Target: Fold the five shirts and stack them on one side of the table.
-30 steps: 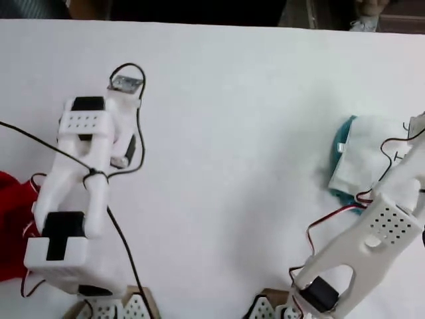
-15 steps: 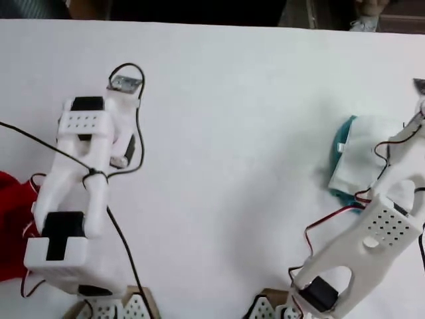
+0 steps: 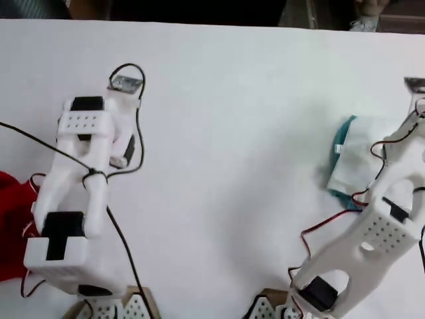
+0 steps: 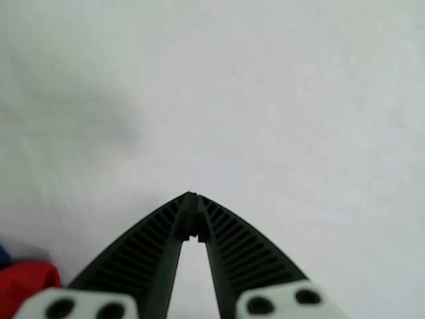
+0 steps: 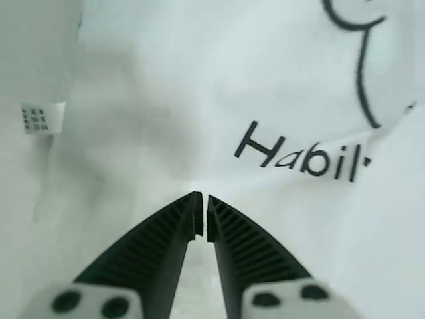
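Observation:
A folded white shirt (image 3: 362, 156) with black print lies on a teal shirt (image 3: 340, 143) at the table's right side. The right arm (image 3: 378, 226) stretches over this pile. In the right wrist view my right gripper (image 5: 200, 216) hovers close above the white shirt (image 5: 199, 100), its jaws shut with only a hairline slit and nothing visible between them. A red shirt (image 3: 10, 219) is bunched at the table's left edge. The left arm (image 3: 80, 166) stands beside it. My left gripper (image 4: 191, 216) is shut over bare table, with red cloth (image 4: 23, 286) at its side.
The white table (image 3: 232, 133) is bare across its middle and back. A small care label (image 5: 38, 116) sticks out from the white shirt's edge. Loose cables (image 3: 126, 173) trail from both arms. The arm bases stand at the front edge.
The right arm has swung farther across the white shirt toward the table's back edge. The left arm and the red shirt have not moved.

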Controlling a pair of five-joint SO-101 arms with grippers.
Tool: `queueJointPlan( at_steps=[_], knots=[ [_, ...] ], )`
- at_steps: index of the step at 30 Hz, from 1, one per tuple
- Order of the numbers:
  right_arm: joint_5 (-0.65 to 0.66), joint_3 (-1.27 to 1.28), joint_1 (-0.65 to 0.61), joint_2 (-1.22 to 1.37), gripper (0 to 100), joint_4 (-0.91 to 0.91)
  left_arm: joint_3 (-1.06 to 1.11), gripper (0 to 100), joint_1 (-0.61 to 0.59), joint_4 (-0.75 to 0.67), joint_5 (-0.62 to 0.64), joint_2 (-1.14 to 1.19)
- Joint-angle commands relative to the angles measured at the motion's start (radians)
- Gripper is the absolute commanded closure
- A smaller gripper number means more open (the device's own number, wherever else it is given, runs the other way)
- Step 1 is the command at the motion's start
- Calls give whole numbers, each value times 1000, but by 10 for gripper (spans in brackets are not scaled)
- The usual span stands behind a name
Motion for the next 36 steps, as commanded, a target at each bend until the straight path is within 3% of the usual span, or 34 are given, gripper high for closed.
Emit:
queueJointPlan(
  at_steps=[1,7,15,20,27,36],
  knots=[
    [3,-3,-15,-206,975,7,-156,972,-72,58,-18,-64],
    [0,100,-51,-426,975,21,-381,972,-258,199,-51,-63],
    [3,617,-191,-837,975,-30,-414,972,-572,226,-221,-63],
    [28,1049,-179,-1055,975,-340,-404,972,-744,189,-322,-55],
    [133,1602,-159,-1098,975,-765,-377,972,-875,126,-396,-55],
    [138,1717,-96,-1095,975,-995,-375,972,-899,109,-394,-54]
  ],
)
